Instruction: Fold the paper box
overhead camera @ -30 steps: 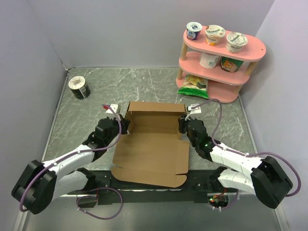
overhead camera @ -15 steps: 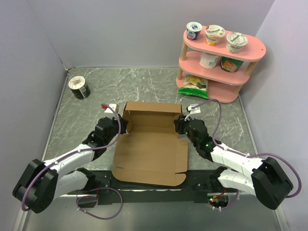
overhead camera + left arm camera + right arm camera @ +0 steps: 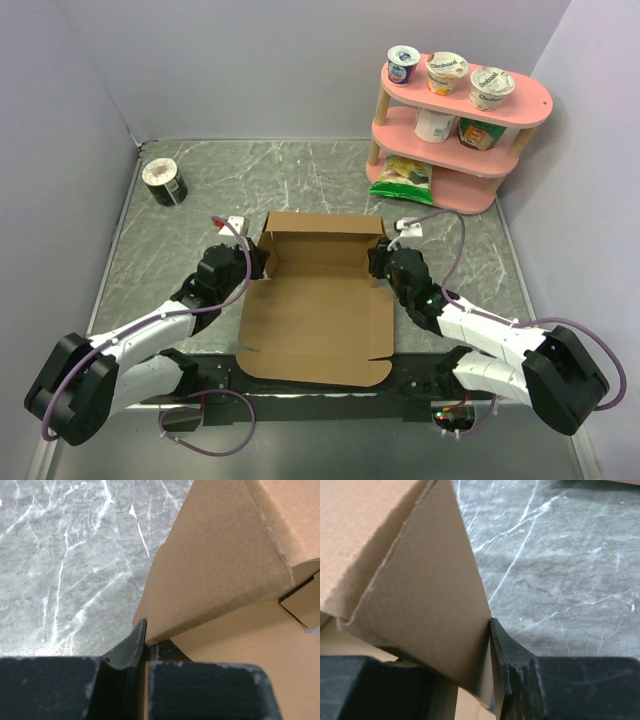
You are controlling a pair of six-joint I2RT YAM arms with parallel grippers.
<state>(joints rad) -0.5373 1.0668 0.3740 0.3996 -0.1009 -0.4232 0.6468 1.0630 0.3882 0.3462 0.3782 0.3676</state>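
Note:
The paper box (image 3: pixel 315 300), plain brown cardboard, lies half formed between my arms, with its back wall and both side walls raised and its front flap flat. My left gripper (image 3: pixel 262 262) is shut on the left side wall (image 3: pixel 225 565), which is pinched thin between its fingertips (image 3: pixel 148 637). My right gripper (image 3: pixel 378 262) straddles the right side wall (image 3: pixel 420 605). Its outer finger (image 3: pixel 507 655) touches the wall's outer face. Its inner finger is on the box side, with the wall between the two.
A pink three-tier shelf (image 3: pixel 520 100) with yogurt cups and cartons stands at the back right, with a snack bag (image 3: pixel 402 178) at its foot. A dark can (image 3: pixel 162 181) lies at the back left. Grey walls close in the marble table (image 3: pixel 300 170).
The right gripper shifted slightly inward with the right wall, then back out. The box's back wall swayed a little left and returned. The left gripper kept its pinch.

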